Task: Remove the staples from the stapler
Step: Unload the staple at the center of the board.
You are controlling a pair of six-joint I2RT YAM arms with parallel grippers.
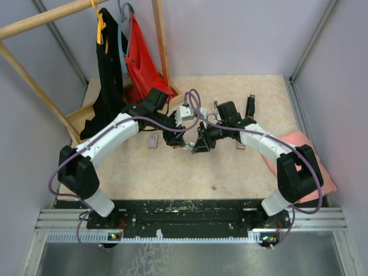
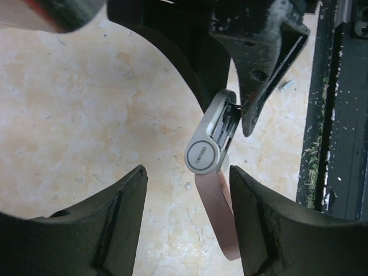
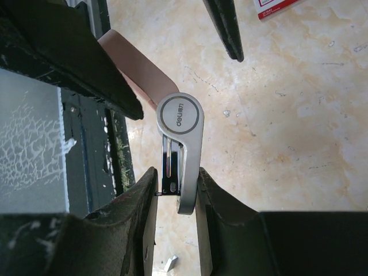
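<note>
Probably light, stiff and slick, the stapler (image 3: 179, 123) pivots at its hinge; the right hand (image 3: 176, 179) clamps its grey arm (image 3: 187, 172), while the left hand (image 2: 187, 172) stands open around the pink arm (image 2: 217, 218), best pinched mid-length.

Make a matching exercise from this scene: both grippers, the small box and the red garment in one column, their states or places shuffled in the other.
Column one:
1. left gripper
2. right gripper
3. red-and-white box
4. red garment

Column two:
A. lying flat on the table
B. fingers shut on the grey arm of the stapler
C. hanging at the back left
D. fingers open, either side of the stapler's pink arm

Pairs: 1-D, 2-B, 3-A, 4-C.
</note>
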